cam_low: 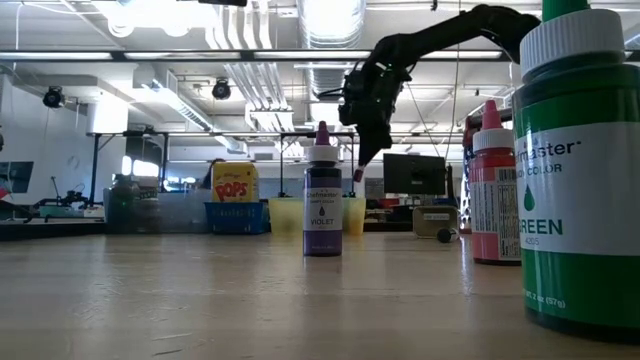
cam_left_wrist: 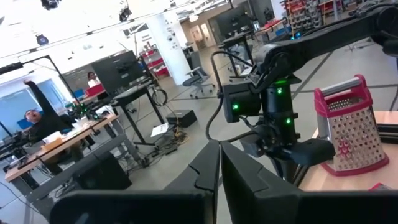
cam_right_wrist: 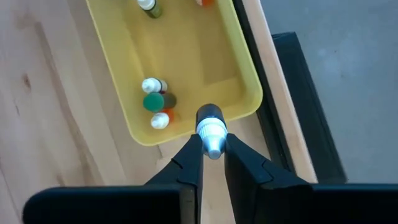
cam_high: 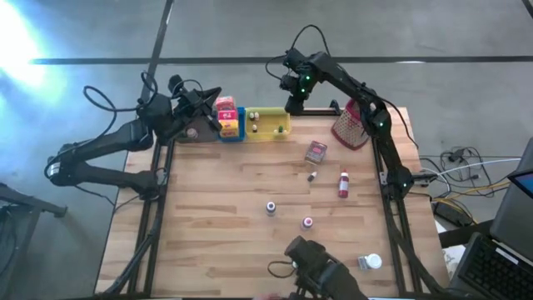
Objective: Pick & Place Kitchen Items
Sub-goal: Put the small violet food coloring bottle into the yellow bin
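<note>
My right gripper (cam_right_wrist: 211, 148) is shut on a tiny bottle (cam_right_wrist: 209, 127) with a white cap and a dark body. It hovers over the right end of the yellow tray (cam_high: 268, 125), high above it in the low view (cam_low: 362, 150). Five small bottles (cam_right_wrist: 155, 102) stand inside that tray. My left gripper (cam_left_wrist: 219, 168) is shut and empty, raised at the table's far left (cam_high: 213, 96). On the wood lie a small box (cam_high: 316, 151), a red bottle (cam_high: 343, 184), small capped bottles (cam_high: 271, 207) (cam_high: 307, 222) and a white-capped jar (cam_high: 371, 262). My right gripper pinches the tiny bottle by its white cap (cam_right_wrist: 212, 142) between the two fingers, coming from above and pointing down. The bottle is lifted clear, and its dark body (cam_right_wrist: 208, 114) hangs below the fingertips over the tray's rim.
A blue tray (cam_high: 241, 125) with a red and yellow box (cam_high: 226, 111) sits left of the yellow tray, with a grey tray (cam_high: 193, 132) beyond it. The metal grater with red handle (cam_high: 351, 125) stands at the far right. In the low view, violet (cam_low: 322, 200), red (cam_low: 492, 190) and green (cam_low: 580, 170) bottles stand near the camera.
</note>
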